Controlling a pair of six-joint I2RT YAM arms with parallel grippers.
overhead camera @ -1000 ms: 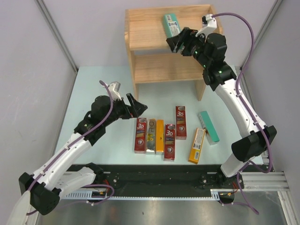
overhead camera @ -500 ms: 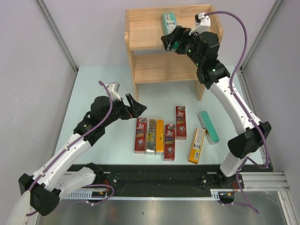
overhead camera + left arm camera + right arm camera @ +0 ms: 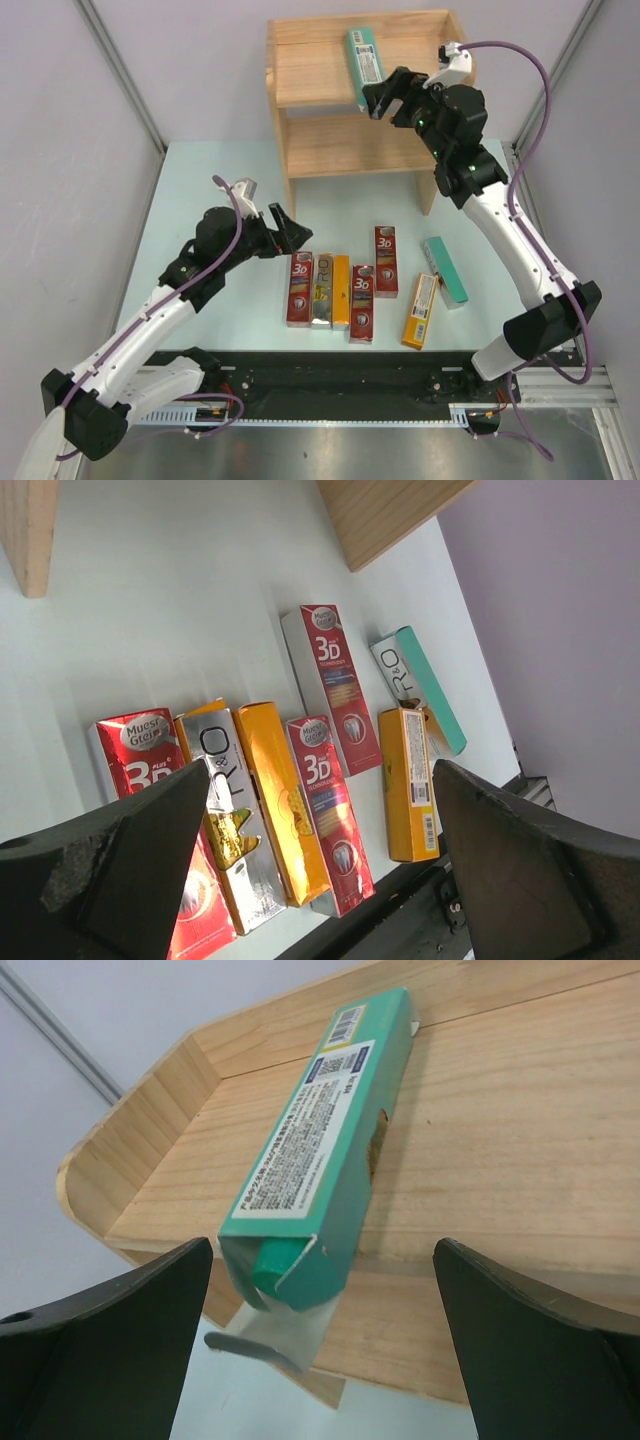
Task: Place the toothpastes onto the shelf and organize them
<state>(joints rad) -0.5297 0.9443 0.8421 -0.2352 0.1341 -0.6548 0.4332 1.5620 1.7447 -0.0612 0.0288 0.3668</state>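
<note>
One teal-green toothpaste carton [image 3: 365,56] lies on the top tier of the wooden shelf [image 3: 310,75]. In the right wrist view this carton [image 3: 320,1150] overhangs the shelf's front edge [image 3: 500,1260], its end flap open. My right gripper [image 3: 384,92] is open and empty just in front of it, jaws wide on either side [image 3: 322,1250]. Several cartons lie on the table: red 3D ones [image 3: 299,290] [image 3: 362,302] [image 3: 386,261], a silver one [image 3: 322,290], orange ones [image 3: 341,290] [image 3: 421,310], a teal one [image 3: 446,270]. My left gripper [image 3: 289,227] is open above their left end [image 3: 320,780].
The shelf's lower tier [image 3: 350,145] is bare wood. The shelf's legs [image 3: 25,530] stand on the pale table [image 3: 210,190]. Grey walls close in left and right. A black rail [image 3: 330,375] runs along the near edge.
My right gripper went left onto the teal carton's near end, then drew back slightly right, open. The carton stays on the top tier. The left arm has barely moved.
</note>
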